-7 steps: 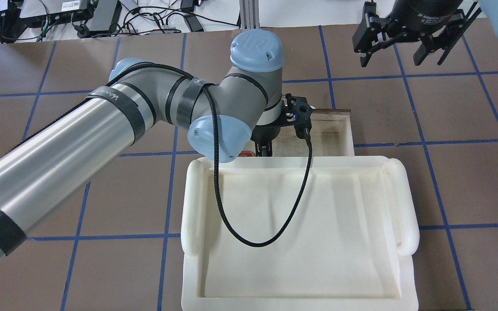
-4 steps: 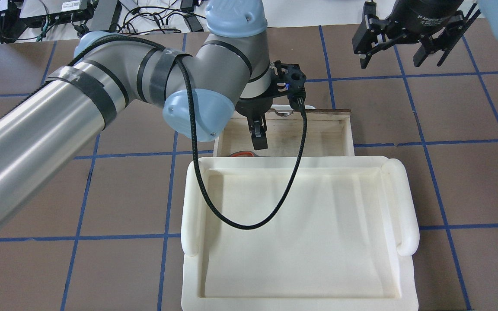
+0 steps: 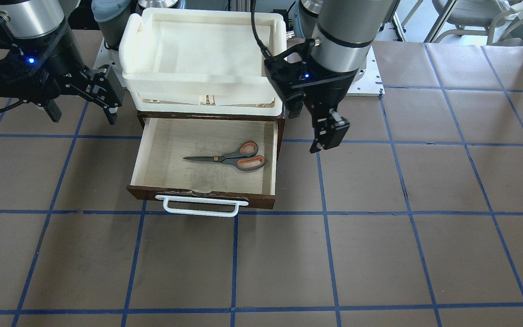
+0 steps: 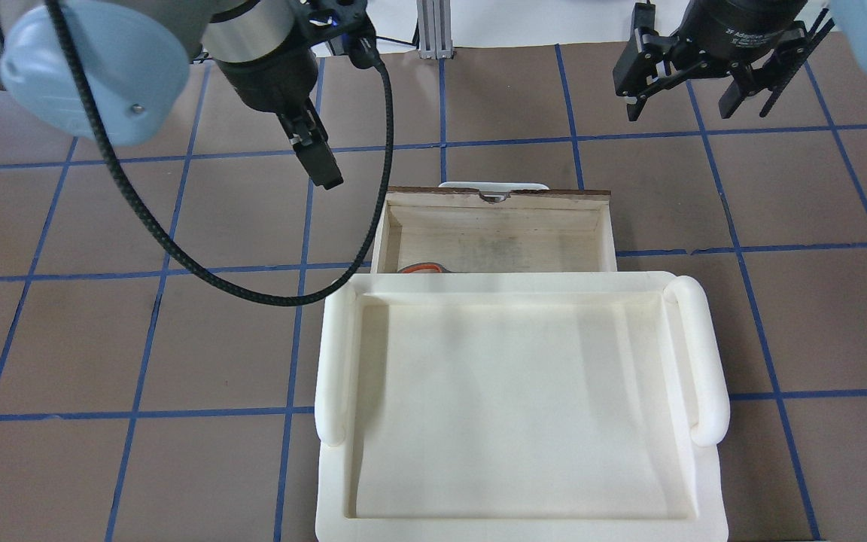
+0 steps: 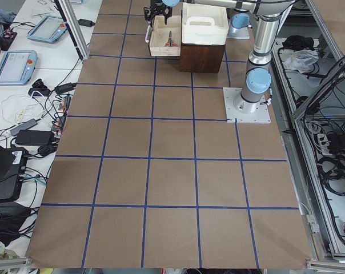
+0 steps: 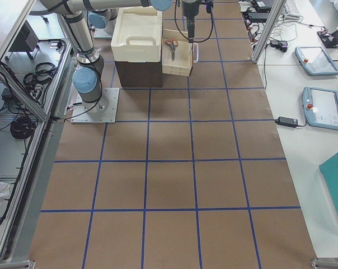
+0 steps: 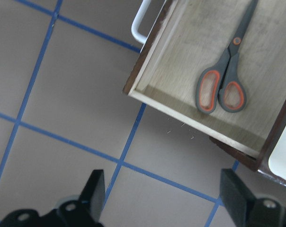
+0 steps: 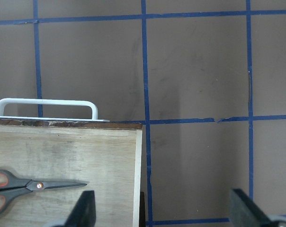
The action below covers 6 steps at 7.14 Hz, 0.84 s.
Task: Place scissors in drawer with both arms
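Observation:
The scissors (image 3: 229, 160) lie flat in the open drawer (image 3: 140, 156), handles toward the robot's left. In the overhead view only an orange handle loop (image 4: 422, 267) shows past the foam tray. The left wrist view shows the scissors (image 7: 226, 80) and the drawer wall (image 7: 181, 106). The right wrist view shows the scissors (image 8: 34, 185) too. My left gripper (image 3: 326, 138) is open and empty, raised beside the drawer on the robot's left (image 4: 314, 159). My right gripper (image 3: 83, 116) is open and empty, raised off the drawer's other side (image 4: 693, 109).
A cream-white foam tray (image 4: 336, 361) sits on top of the dark cabinet, behind the drawer. The drawer's white bar handle (image 3: 200, 205) points away from the robot. The left arm's black cable (image 4: 253, 290) hangs over the table left of the drawer.
My left gripper has lifted out of the drawer and swung to the robot's left, clear of it. The scissors stay in the drawer. The right arm has not moved.

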### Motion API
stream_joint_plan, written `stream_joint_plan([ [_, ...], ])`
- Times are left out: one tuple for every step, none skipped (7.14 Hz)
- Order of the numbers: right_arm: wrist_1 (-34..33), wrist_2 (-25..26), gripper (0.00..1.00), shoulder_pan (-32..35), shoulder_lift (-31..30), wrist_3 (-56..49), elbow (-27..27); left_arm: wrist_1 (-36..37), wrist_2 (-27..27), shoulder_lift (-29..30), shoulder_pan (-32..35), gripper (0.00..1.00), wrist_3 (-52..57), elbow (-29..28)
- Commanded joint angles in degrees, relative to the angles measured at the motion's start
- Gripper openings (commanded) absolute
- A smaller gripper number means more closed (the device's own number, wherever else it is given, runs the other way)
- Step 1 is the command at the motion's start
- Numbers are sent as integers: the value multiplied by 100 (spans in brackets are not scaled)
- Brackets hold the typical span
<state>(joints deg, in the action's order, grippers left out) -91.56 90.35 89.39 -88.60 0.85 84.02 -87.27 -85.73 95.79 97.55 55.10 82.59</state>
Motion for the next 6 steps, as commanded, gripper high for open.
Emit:
stream_joint_plan([
  [138, 0, 100, 8, 1, 3, 9, -79, -32, -340, -918, 89, -671, 64],
  [235, -17, 100, 8, 1, 3, 9, -219, -206, -446, -1035, 93, -971, 143],
  [236, -17, 100, 8, -8, 3, 9, -203, -564, -534, -1010, 93, -2662, 257],
  [244, -8, 100, 8, 0, 3, 9, -220, -507, -517, -975, 98, -3706, 284],
  [244, -8, 100, 8, 1, 3, 9, -229, -524, -500, -974, 99, -4430, 363],
  [244, -8, 100, 8, 1, 3, 9, -246, -428, -604, -948, 100, -5012, 494],
])
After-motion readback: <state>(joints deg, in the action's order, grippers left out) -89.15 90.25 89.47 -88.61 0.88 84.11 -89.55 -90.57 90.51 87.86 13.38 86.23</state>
